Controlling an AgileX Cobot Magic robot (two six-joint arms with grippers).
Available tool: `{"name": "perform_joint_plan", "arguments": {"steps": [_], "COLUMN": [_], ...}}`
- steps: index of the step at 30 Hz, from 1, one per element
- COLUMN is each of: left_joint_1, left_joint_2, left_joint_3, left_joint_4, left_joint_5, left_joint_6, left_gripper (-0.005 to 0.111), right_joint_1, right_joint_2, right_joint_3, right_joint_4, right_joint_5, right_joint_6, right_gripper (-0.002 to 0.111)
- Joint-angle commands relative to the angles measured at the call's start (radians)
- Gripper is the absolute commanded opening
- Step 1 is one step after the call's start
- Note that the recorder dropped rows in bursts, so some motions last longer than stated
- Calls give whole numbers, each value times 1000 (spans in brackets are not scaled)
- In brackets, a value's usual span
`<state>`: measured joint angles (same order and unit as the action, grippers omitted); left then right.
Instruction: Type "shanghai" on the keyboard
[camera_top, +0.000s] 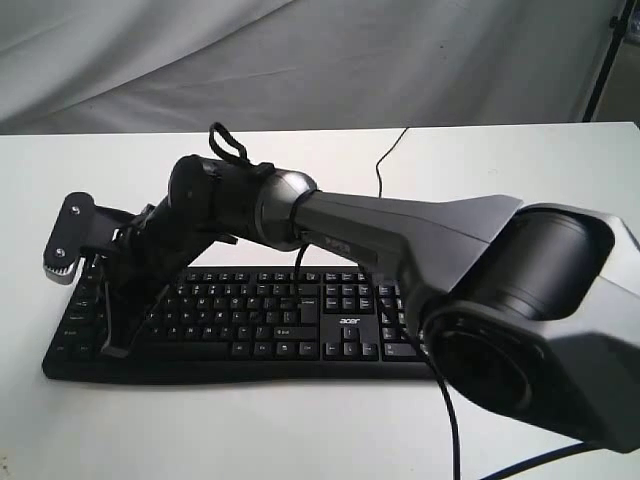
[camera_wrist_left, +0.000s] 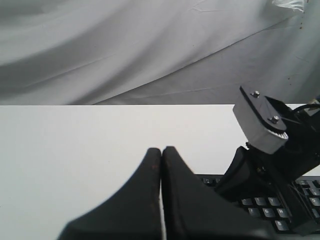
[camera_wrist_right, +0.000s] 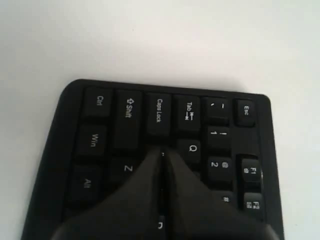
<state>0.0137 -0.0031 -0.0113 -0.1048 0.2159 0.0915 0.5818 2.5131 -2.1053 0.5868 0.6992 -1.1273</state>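
Observation:
The black keyboard (camera_top: 260, 320) lies across the white table, its acer logo (camera_top: 348, 321) right of the middle. The right arm reaches across it to its left end, where my right gripper (camera_top: 112, 348) points down onto the keys. In the right wrist view my right gripper (camera_wrist_right: 162, 152) is shut and empty. Its tips rest on the key between Caps Lock (camera_wrist_right: 158, 111), Q (camera_wrist_right: 193, 148) and Z (camera_wrist_right: 128, 169), whose legend they hide. My left gripper (camera_wrist_left: 161, 150) is shut and empty over bare table beside the keyboard's corner (camera_wrist_left: 260, 205). It is outside the exterior view.
The thin black cable (camera_top: 385, 160) runs from the keyboard's back edge toward the far table edge. The right arm's grey wrist housing (camera_wrist_left: 265, 125) sits close to the left gripper. Grey cloth (camera_top: 300, 60) hangs behind the table (camera_top: 250, 430).

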Motion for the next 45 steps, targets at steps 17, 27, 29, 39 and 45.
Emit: {"name": "perform_joint_plan", "arguments": {"steps": [17,27,29,39,45], "left_joint_1": [-4,-4,-4,-4,-4], "left_joint_2": [3,3,3,3,3], "left_joint_3": [1,1,1,1,1], "left_joint_4": [-4,-4,-4,-4,-4], "left_joint_5": [-3,-3,-3,-3,-3], "left_joint_6": [-1,-1,-1,-1,-1], "left_gripper": [1,1,1,1,1], "right_joint_1": [-3,-13,-24,-63,-65], "right_joint_2": [-65,-65,-65,-65,-67], "right_joint_3": [-3,-3,-3,-1,-1], "right_joint_4": [-59,-98,-97,-167,-188], "right_joint_5": [90,114,138,248,265], "right_joint_6": [29,64,64,122,142], "right_gripper": [0,0,0,0,0]}}
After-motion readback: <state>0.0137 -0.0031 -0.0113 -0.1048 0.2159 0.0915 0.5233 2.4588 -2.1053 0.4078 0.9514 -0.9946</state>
